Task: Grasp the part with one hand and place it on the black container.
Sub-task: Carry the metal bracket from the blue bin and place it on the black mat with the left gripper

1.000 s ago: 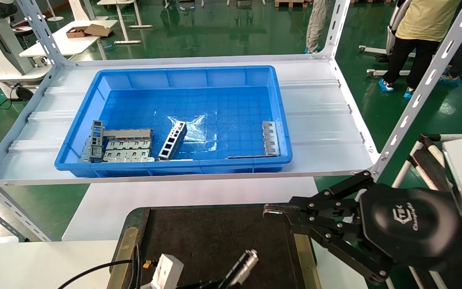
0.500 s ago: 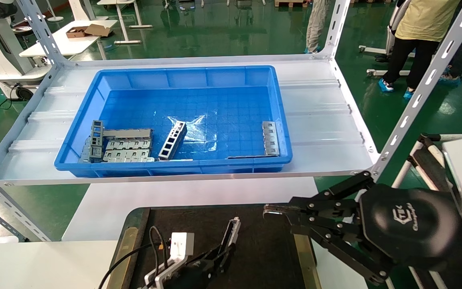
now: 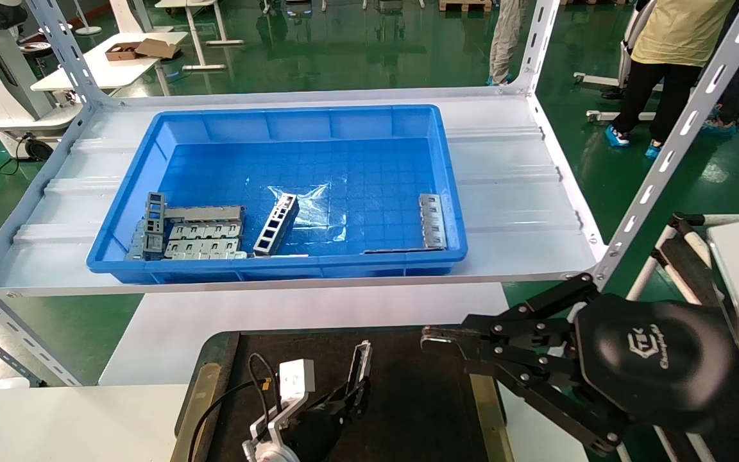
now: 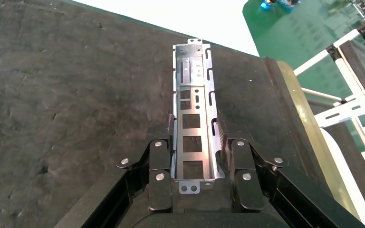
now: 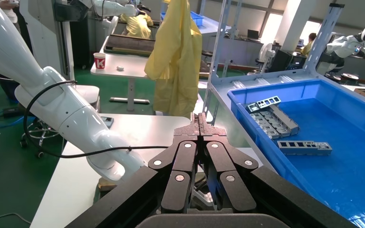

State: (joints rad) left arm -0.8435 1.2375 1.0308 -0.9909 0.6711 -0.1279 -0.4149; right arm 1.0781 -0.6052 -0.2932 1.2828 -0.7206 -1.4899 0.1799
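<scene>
I can read little here: a white logo on my right gripper [image 3: 437, 339], its letters too small to make out, and a red "K" on a cup [image 5: 99, 61].

Head camera high above blue bin [image 3: 280, 186] and black container [image 3: 344, 385]; wrist cameras close behind each pincer

The right gripper [image 3: 430, 339] is matte black, built of flat linkage bars pinned with silver screws, and its rounded black housing carries a white logo. A white box sits behind it on the wrist. The left gripper [image 3: 358, 378] has the same black linkage fingers [image 4: 160, 164], a small white wrist box, a black cable, and a glossy white arm.
</scene>
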